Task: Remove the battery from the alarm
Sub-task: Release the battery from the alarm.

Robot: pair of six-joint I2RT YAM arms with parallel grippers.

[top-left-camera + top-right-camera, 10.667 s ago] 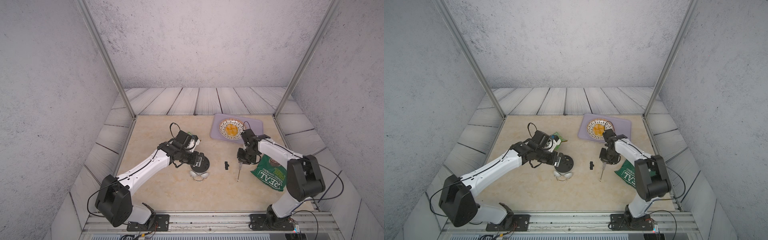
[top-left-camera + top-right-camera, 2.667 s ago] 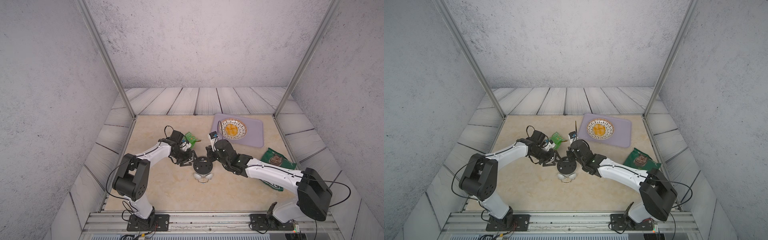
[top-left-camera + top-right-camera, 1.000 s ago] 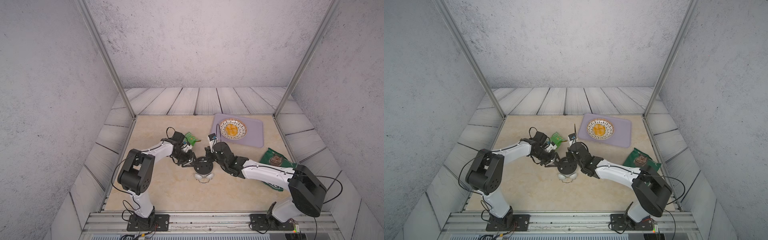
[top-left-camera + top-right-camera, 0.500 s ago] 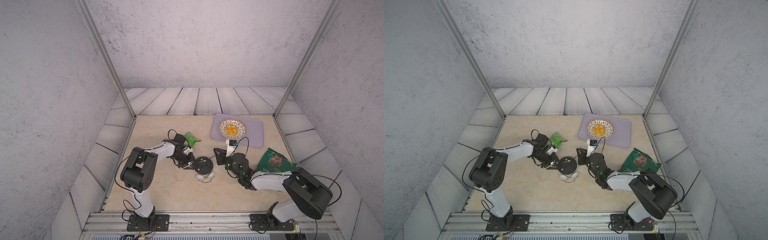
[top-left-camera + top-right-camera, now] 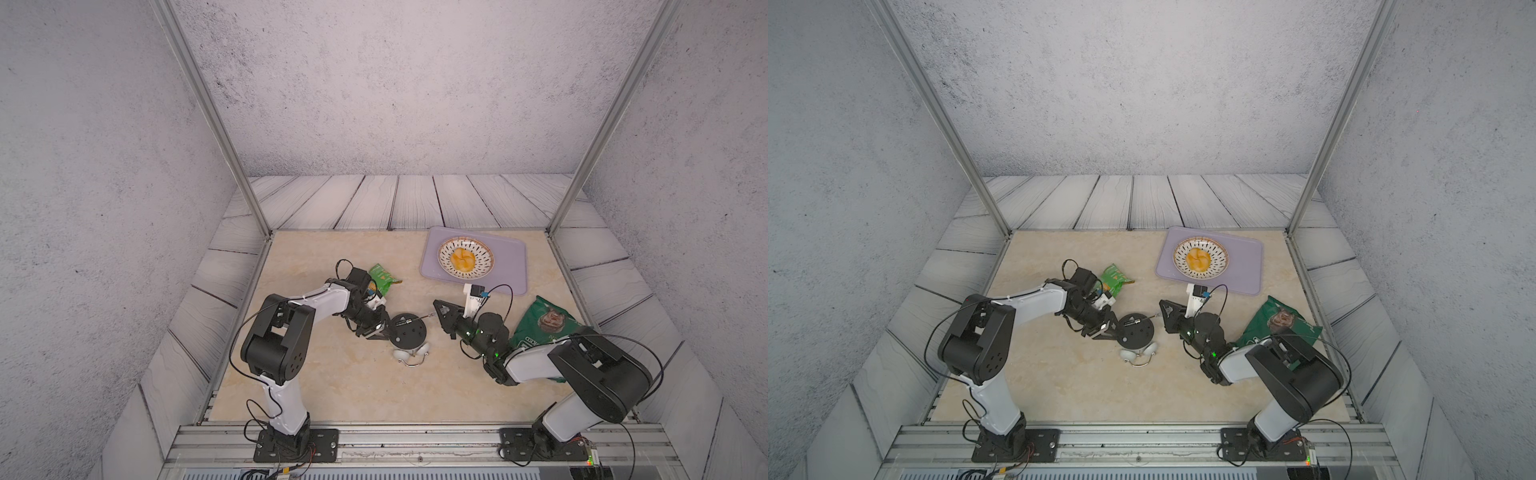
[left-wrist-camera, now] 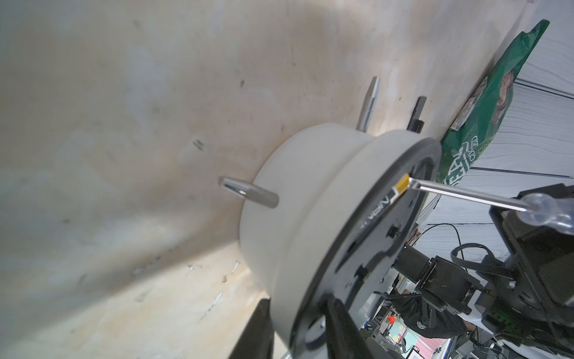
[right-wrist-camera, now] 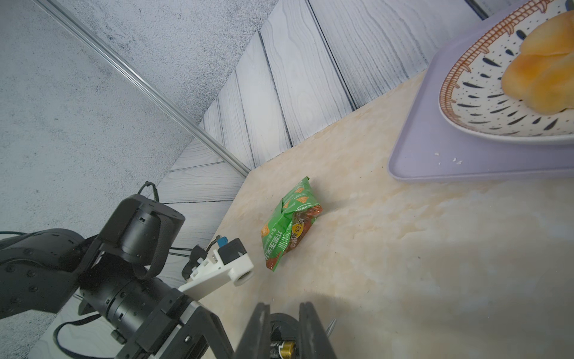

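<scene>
Right gripper point(image 5: 441, 312) is retreating, clenching the screwdriver point(image 5: 422, 318); left gripper point(image 5: 382, 330) is clamping the alarm point(image 5: 411, 334). I am judging the screwdriver light, slick; pinching its handle.

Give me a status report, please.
Left end effector shut on alarm. Right end effector shut on screwdriver. Battery in alarm back, screwdriver tip at its gold end. Nothing obstructing.
</scene>
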